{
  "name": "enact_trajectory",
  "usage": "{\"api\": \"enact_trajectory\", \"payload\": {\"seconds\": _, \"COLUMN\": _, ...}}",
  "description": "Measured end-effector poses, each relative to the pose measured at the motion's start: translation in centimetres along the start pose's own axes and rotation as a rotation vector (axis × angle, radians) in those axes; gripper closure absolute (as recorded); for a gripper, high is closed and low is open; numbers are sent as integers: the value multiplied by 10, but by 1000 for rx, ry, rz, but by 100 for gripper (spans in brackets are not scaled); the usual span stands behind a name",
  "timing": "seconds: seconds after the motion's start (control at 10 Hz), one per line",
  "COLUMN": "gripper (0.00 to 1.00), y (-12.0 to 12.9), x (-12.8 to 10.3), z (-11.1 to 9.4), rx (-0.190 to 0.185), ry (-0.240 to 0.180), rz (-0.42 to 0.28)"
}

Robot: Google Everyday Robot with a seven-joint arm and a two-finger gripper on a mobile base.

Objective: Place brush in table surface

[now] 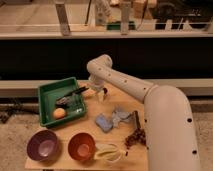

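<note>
Fetching the brush [72,95] from the tray [56,84]: gripper [101,95] beside its handle, still open. Next, grasp it.

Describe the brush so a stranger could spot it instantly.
On the wooden table's left side sits a green tray. The brush lies slanted across its right part, reaching toward the gripper beside the tray. It is long, slim and black, unlike the round orange object there.
</note>
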Motion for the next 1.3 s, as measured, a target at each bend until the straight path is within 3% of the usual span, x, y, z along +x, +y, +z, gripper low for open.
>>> {"api": "enact_trajectory", "payload": {"seconds": 0.3, "gripper": 20, "y": -2, "x": 4, "z": 3, "rx": 2, "ry": -8, "rz": -4}}
{"api": "enact_trajectory", "payload": {"seconds": 0.8, "gripper": 20, "y": -26, "x": -4, "z": 2, "rx": 10, "ry": -36, "rz": 72}}
{"api": "enact_trajectory", "payload": {"seconds": 1.3, "gripper": 20, "y": -48, "x": -11, "z": 7, "rx": 22, "ry": -60, "rz": 101}}
